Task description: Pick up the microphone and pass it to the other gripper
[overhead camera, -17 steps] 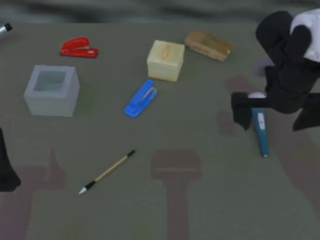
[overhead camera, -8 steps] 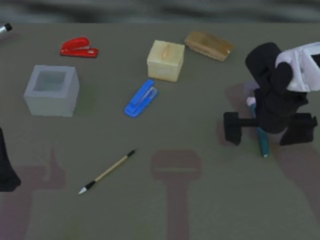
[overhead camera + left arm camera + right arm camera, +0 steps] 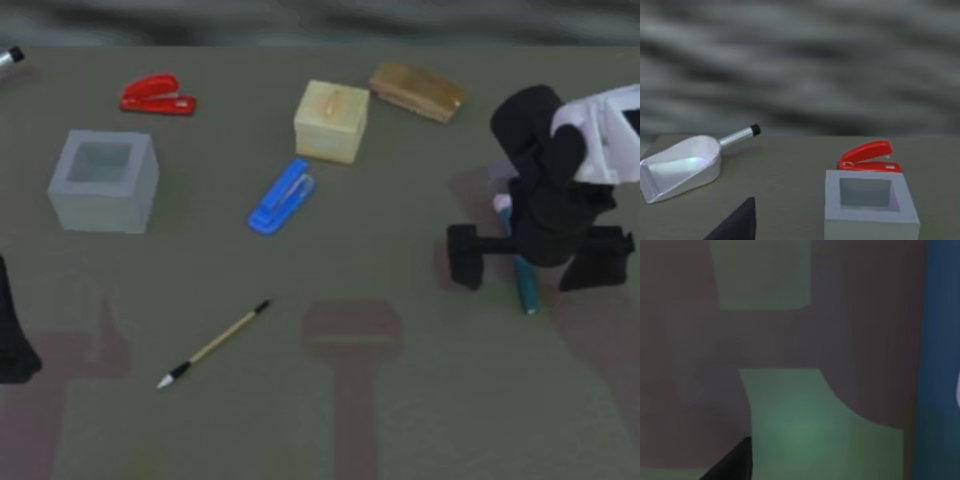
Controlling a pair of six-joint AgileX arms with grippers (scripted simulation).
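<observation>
Since a second ago our right gripper [image 3: 528,258] has dropped from behind the microphone [image 3: 525,288] to straddle it, fingers spread wide on either side, not touching.

Top view: microphone on the table [image 3: 400,420] at right, middle of the body hidden under our wrist; the pale head and the teal tail show. Left gripper [image 3: 12,340] parked at left edge, cut off.

Left wrist view: grey box [image 3: 869,205], red stapler [image 3: 867,156], white scoop [image 3: 682,167]; one fingertip visible, so we cannot tell its state.

Right wrist view: teal body at the frame edge, cropped.
</observation>
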